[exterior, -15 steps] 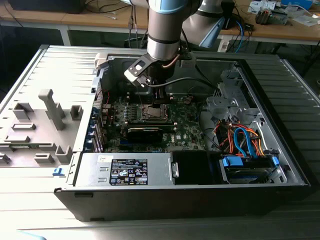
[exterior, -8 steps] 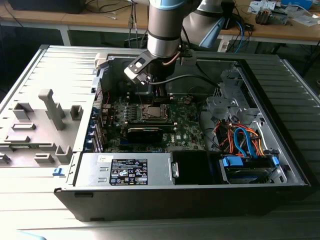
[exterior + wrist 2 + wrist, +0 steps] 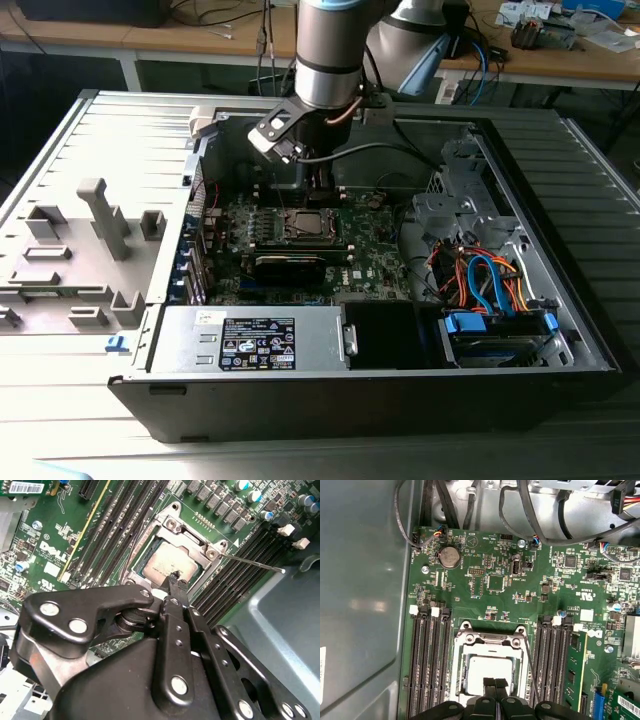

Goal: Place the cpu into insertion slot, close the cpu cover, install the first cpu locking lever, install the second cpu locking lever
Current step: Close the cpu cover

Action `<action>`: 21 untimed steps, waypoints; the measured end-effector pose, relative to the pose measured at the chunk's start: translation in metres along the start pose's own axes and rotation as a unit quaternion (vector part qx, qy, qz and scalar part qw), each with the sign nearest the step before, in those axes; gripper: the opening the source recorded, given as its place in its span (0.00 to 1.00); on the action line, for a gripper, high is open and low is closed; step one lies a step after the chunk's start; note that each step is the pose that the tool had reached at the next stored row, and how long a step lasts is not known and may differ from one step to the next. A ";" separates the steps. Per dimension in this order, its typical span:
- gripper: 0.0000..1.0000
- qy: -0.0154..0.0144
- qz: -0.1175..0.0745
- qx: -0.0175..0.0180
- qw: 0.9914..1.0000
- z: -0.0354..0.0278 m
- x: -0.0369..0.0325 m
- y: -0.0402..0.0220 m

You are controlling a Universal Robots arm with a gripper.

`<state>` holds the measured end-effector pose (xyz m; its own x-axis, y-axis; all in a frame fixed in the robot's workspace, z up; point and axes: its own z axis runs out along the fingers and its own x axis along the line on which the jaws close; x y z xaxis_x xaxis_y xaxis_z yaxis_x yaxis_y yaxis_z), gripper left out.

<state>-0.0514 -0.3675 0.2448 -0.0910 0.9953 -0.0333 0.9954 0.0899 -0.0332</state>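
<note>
In both wrist views the gripper (image 3: 495, 681), fingers together, hovers over the cpu (image 3: 485, 667) inside the cover (image 3: 487, 641); the second wrist view shows a lever (image 3: 252, 563) jutting free.

print | white logo (image 3: 52, 550), circuit board (image 3: 55, 510); barcode sticker (image 3: 26, 487); label (image 3: 256, 343), power supply (image 3: 185, 345)

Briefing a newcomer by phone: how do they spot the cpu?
Find the green motherboard in the open case. Between its long black slots sits a metal frame; the cpu is the flat silvery square inside, unlike the round coin battery.
</note>
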 end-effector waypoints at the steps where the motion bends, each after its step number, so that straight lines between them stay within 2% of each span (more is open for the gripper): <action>1: 0.11 0.000 0.000 0.000 1.000 -0.0004 0.0000 0.0000; 12: 0.11 0.000 0.000 0.000 1.000 -0.0110 -0.0004 -0.0003; 21: 0.11 0.001 0.000 0.000 1.000 -0.0111 -0.0004 -0.0004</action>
<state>-0.0514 -0.3675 0.2559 -0.0909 0.9953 -0.0322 0.9954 0.0899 -0.0332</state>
